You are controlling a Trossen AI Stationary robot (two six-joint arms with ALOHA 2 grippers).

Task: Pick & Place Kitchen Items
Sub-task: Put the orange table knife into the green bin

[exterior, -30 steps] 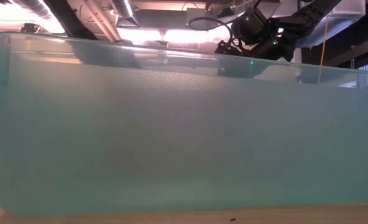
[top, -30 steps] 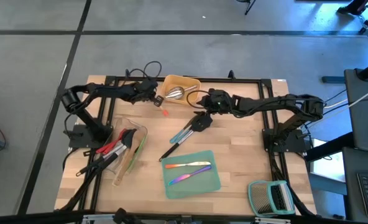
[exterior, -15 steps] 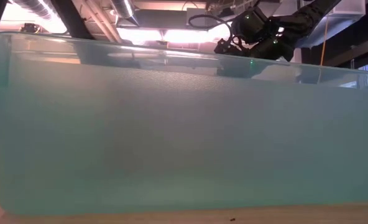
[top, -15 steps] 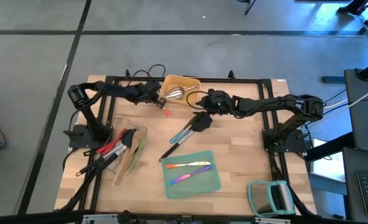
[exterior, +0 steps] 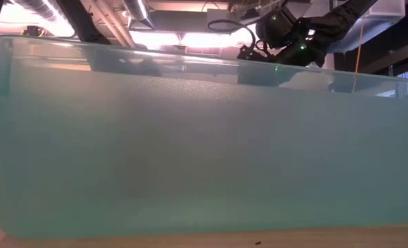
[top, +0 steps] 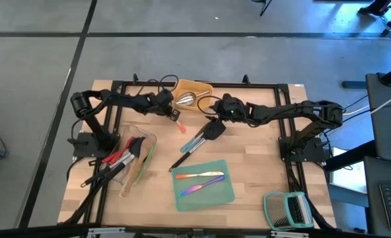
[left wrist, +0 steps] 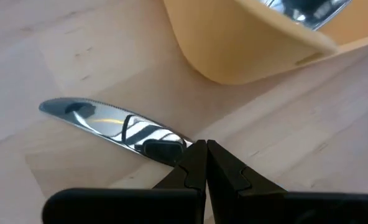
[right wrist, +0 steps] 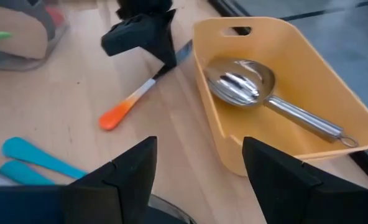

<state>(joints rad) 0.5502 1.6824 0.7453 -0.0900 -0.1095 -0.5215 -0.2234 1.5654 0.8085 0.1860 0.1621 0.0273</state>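
Left gripper [left wrist: 205, 163] pinches the knife [left wrist: 109, 127] — orange handle [right wrist: 119, 114] visible from the right wrist and the high view.

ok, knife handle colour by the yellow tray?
White fading to orange at the butt end of the handle; right wrist view shows it best.

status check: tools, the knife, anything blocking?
Left tool shut on knife beside yellow tray. Right tool open, empty, hovering nearby. Steel scoop in tray. Nothing blocking.

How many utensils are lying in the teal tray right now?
2: an orange-handled one toward the far side of the teal tray, and an iridescent one just nearer the front edge. Nothing else shows inside it.
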